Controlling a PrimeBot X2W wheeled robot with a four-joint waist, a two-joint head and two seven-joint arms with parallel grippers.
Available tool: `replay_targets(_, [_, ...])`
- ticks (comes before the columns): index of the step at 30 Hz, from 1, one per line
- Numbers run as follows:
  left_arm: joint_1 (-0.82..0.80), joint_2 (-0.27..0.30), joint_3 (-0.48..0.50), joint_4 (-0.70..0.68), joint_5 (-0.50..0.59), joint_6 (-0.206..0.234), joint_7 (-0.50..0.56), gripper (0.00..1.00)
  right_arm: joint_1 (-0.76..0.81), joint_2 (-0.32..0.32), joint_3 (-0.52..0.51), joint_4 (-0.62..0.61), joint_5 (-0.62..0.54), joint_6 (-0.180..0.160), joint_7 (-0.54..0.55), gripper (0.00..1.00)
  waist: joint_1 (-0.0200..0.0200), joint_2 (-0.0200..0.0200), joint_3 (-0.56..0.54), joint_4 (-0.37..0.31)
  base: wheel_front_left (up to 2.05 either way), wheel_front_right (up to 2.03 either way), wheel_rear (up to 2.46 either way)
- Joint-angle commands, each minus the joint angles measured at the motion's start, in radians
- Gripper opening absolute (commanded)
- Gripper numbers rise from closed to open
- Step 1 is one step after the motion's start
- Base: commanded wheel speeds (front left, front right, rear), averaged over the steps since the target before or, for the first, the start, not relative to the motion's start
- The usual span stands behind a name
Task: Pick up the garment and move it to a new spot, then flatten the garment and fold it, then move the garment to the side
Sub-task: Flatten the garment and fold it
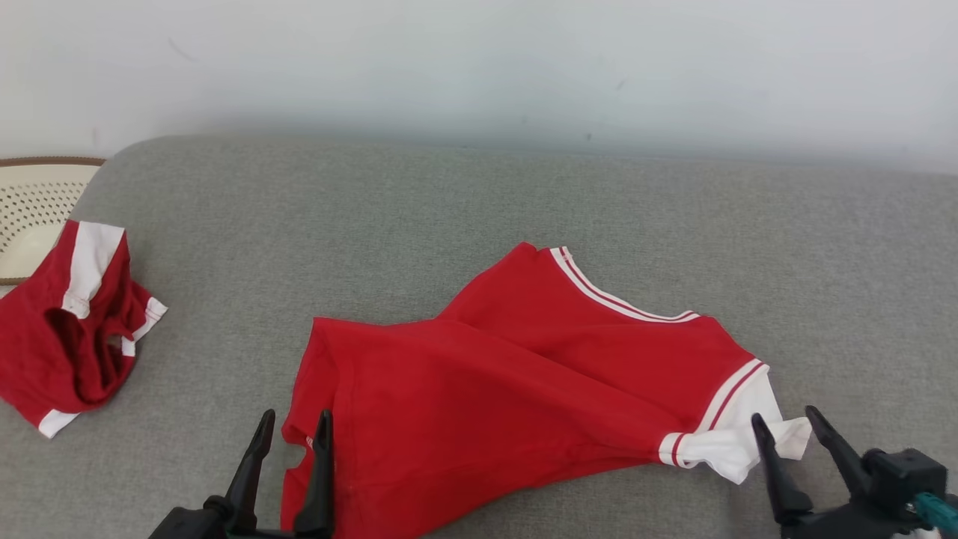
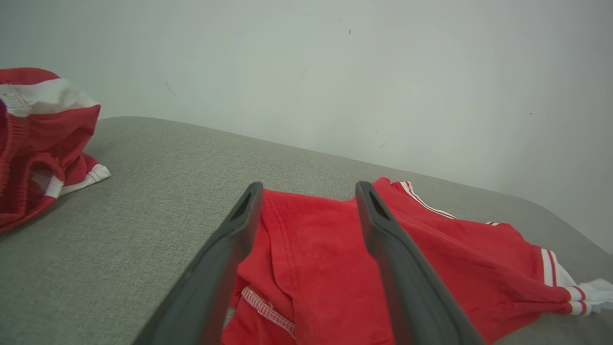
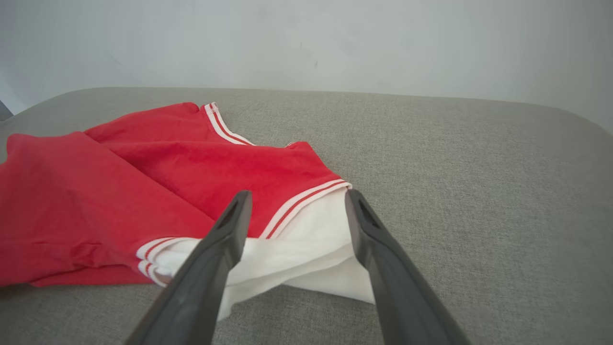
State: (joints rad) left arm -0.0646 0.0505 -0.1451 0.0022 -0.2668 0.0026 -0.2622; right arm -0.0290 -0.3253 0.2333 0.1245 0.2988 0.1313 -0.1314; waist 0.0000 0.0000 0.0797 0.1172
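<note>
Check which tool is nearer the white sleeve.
Right. The right tool sits right at the white sleeve, jaws open; the left tool is at the opposite edge of the garment.

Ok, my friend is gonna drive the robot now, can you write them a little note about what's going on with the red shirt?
Left claw: open, empty, at the near left corner of the red shirt.
Right claw: open, empty, straddling the end of the white sleeve; contact unclear.
Shirt: mid-cushion, spread out but creased, one layer lapping another.
Also there: a second red garment, crumpled at far left beside a basket.
Done: seemingly the move to a new spot.
Left: flatten, fold, move aside.
</note>
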Motion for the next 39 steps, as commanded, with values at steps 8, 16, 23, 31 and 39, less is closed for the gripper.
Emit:
replay_targets(8, [0.002,0.0,0.009,-0.008,0.001,0.001,-0.004,1.0,0.002,-0.025,-0.01,-0.078,-0.012,-0.001,0.024,1.0,0.0,0.0,0.002,-0.04,0.0,0.0,0.0])
replay_targets(16, [-0.01,0.0,-0.008,-0.003,0.002,-0.004,-0.004,1.0,-0.132,-0.06,0.016,0.003,-0.031,-0.001,0.063,1.0,0.0,0.0,0.001,-0.014,0.0,0.0,0.0])
replay_targets(23, [-0.011,0.0,-0.013,0.002,-0.002,-0.004,-0.004,1.0,-0.267,-0.085,0.073,0.147,-0.009,-0.001,0.104,1.0,0.0,0.0,-0.009,0.028,0.0,0.0,0.0])
replay_targets(31, [-0.016,0.0,-0.034,-0.001,-0.015,0.004,-0.004,1.0,-0.447,-0.112,0.176,0.378,0.061,-0.001,0.153,1.0,0.0,0.0,-0.001,0.089,0.0,0.0,0.0])
replay_targets(39, [-0.029,0.0,-0.046,-0.006,-0.027,0.01,-0.004,1.0,-0.593,-0.129,0.303,0.632,0.147,-0.001,0.198,1.0,0.0,0.0,0.031,0.147,0.0,0.0,0.0])
